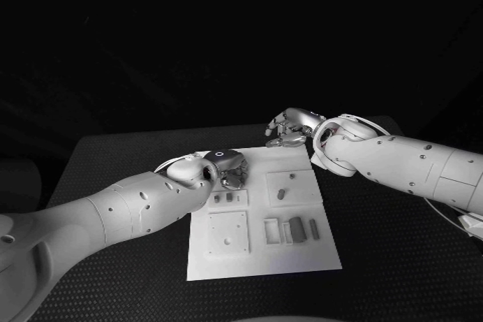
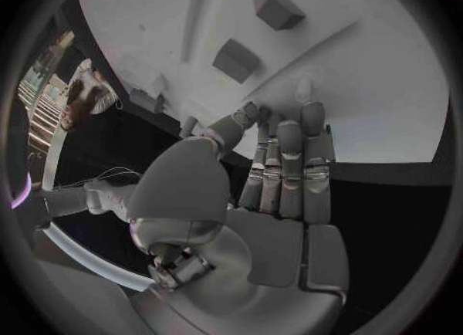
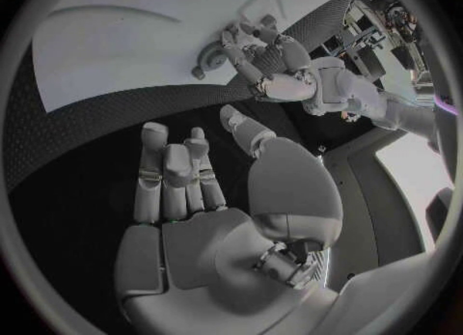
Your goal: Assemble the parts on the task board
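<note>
Here we see the task board (image 1: 264, 262), a white plate lying in the middle of the black table (image 1: 111, 161), with the parts on it: a row of small grey blocks (image 1: 293, 230) side by side toward the board's near right, a square raised plate (image 1: 228, 232) just left of them, and a small peg (image 1: 282, 193) standing in a square recess farther up the board. Our left hand (image 1: 223, 169) hangs over the board's far left corner; in the left wrist view its fingers (image 2: 289, 167) are bent and close together, reaching to the board's edge, and we see nothing held between them, though we cannot tell whether the fingertips touch the plate. From the right wrist view the same hand (image 3: 262, 61) shows fingers bent down toward a curved piece on the board, and whether it grips that piece we cannot tell. Our right hand (image 1: 292, 128) sits beyond the board's far edge, over the bare table; its fingers (image 3: 174, 169) are partly curled, side by side and holding nothing. We can read no writing or labels on the board or its parts.
</note>
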You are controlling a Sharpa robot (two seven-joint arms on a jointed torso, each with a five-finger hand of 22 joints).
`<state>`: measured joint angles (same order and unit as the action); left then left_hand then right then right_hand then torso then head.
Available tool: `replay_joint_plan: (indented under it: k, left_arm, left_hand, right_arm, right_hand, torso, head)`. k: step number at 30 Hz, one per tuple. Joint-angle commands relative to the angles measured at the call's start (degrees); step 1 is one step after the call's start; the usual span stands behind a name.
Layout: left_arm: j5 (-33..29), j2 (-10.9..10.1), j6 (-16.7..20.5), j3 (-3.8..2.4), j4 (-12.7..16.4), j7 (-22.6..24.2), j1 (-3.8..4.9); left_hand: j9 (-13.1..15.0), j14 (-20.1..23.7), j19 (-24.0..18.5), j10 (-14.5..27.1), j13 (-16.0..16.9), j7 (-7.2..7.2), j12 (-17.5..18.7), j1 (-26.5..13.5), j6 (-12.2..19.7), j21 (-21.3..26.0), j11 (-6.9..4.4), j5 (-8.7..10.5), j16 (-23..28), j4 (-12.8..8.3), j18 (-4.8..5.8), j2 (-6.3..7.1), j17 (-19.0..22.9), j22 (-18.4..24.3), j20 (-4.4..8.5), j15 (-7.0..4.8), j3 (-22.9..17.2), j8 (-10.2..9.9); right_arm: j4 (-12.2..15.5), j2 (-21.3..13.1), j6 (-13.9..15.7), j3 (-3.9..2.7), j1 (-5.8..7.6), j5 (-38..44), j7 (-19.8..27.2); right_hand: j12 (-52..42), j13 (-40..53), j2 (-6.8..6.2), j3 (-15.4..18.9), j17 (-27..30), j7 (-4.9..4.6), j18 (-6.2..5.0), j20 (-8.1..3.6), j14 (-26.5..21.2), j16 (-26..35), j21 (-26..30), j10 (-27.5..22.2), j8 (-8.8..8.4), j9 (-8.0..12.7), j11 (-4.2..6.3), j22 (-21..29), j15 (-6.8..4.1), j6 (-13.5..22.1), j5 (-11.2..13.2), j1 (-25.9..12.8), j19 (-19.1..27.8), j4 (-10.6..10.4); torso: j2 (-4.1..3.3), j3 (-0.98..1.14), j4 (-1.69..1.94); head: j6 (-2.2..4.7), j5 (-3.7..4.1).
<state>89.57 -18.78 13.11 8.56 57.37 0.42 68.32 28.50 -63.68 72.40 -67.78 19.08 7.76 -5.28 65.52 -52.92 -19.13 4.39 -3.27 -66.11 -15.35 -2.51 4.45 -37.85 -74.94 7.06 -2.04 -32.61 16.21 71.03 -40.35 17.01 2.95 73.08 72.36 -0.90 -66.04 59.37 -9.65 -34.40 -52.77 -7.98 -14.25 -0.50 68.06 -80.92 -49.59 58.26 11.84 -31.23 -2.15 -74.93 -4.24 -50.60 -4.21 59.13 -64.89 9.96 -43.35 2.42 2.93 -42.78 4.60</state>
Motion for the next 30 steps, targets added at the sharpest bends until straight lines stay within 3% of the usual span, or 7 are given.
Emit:
replay_joint_plan:
  k: [1, 14, 30]
  left_arm:
    - [-0.1, 0.2, -1.8, 0.17, -0.2, 0.2, -0.32]
    - [-0.1, 0.4, -2.0, 0.18, -0.6, -0.1, -0.51]
    - [-1.4, 0.0, 2.9, 0.16, -0.4, 0.6, -0.59]
  left_hand:
    - [0.0, -0.4, 0.0, -0.6, 0.2, 0.01, -0.3, 0.1, -0.5, -0.4, -0.15, 0.09, -0.2, 0.3, -3.13, -0.62, 0.1, -1.3, 0.46, -0.06, 0.0, 0.3]
    - [0.3, -2.1, 0.9, -3.9, 1.2, -0.25, -1.1, 1.4, -3.5, -1.0, -0.8, -0.09, -0.4, -0.5, -2.98, -1.73, 0.2, -1.3, 1.07, -0.69, -1.3, 1.6]
    - [0.4, -3.8, 1.6, -5.2, 1.6, -0.46, -0.7, 2.3, -4.6, -0.9, -1.29, -0.24, -0.6, -0.4, -2.68, -2.74, 0.2, -1.1, 1.58, -1.2, -3.5, 1.9]
  right_arm:
    - [0.1, 0.0, -0.2, -0.03, -0.02, 0.1, 0.5]
    - [0.1, 0.1, -0.2, -0.03, -0.02, 0.1, 0.5]
    - [0.1, 0.0, -0.1, -0.03, -0.01, 0.1, 0.5]
  right_hand:
    - [-0.2, -0.1, 0.35, 0.0, -0.1, -0.89, -0.75, -0.14, 0.1, 0.2, 0.4, 0.0, -0.06, 0.1, -0.25, -1.1, 0.45, 0.6, -0.3, -0.2, -0.1, -0.1]
    - [-0.2, -0.1, 0.34, 0.0, -0.1, -0.89, -0.75, -0.14, 0.1, 0.2, 0.4, 0.0, -0.04, 0.0, -0.25, -1.1, 0.45, 0.6, -0.3, -0.2, -0.1, -0.1]
    - [-0.2, -0.1, 0.32, 0.0, -0.1, -0.89, -0.75, -0.14, 0.1, 0.2, 0.3, 0.0, -0.03, 0.1, -0.25, -1.1, 0.45, 0.6, -0.3, -0.2, -0.1, 0.0]
  torso:
    - [0.04, 0.0, 0.04]
    - [0.0, -0.01, -0.01]
    - [0.02, -0.04, 0.08]
  head:
    - [-0.07, 0.04]
    - [-0.22, 0.12]
    - [-0.22, 0.07]
